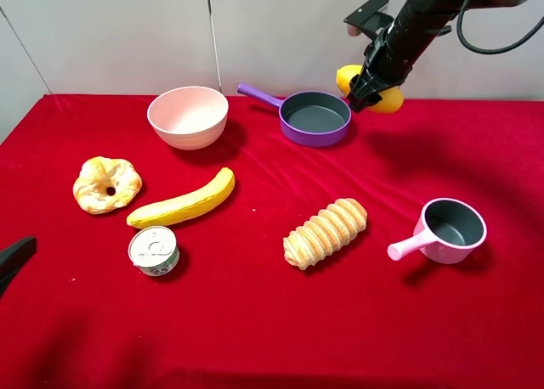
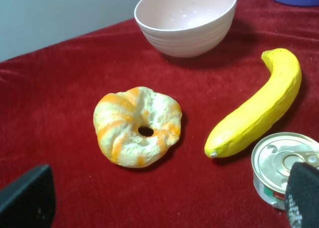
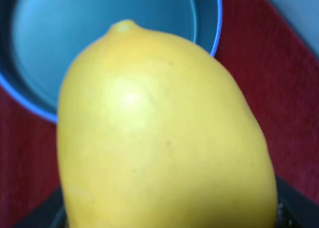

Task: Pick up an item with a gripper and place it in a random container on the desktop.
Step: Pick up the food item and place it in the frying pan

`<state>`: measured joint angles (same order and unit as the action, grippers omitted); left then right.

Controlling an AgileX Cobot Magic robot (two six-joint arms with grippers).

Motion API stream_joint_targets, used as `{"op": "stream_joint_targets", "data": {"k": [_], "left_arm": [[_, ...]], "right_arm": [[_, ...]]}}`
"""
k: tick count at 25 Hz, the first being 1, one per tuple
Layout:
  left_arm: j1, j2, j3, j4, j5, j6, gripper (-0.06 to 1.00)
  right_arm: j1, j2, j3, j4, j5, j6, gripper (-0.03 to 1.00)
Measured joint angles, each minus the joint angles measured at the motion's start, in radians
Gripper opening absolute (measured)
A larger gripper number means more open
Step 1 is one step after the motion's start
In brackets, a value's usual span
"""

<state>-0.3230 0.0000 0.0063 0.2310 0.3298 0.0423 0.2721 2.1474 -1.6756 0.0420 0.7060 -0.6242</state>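
My right gripper [image 1: 367,93] is shut on the smooth yellow lemon [image 1: 388,100] and holds it in the air just right of the purple frying pan [image 1: 315,117] at the back of the red desktop [image 1: 255,321]. In the right wrist view the lemon [image 3: 159,133] fills the picture with the pan's dark inside [image 3: 75,39] beyond it. My left gripper [image 2: 169,203] is open and empty above the desktop at the left, away from the donut-shaped bread [image 2: 137,126].
A pale pink bowl [image 1: 188,115], donut bread [image 1: 106,183], banana [image 1: 183,202] and tin can [image 1: 154,250] lie on the left. A ribbed bread loaf [image 1: 325,231] lies in the middle and a pink saucepan [image 1: 449,229] at the right.
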Motion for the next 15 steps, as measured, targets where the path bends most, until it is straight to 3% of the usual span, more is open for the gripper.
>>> {"op": "stream_joint_targets", "data": {"k": [15], "left_arm": [[0.000, 0.000, 0.000, 0.000, 0.000, 0.000, 0.91]], "right_arm": [[0.025, 0.007, -0.009, 0.115, -0.258, -0.005, 0.45]]}}
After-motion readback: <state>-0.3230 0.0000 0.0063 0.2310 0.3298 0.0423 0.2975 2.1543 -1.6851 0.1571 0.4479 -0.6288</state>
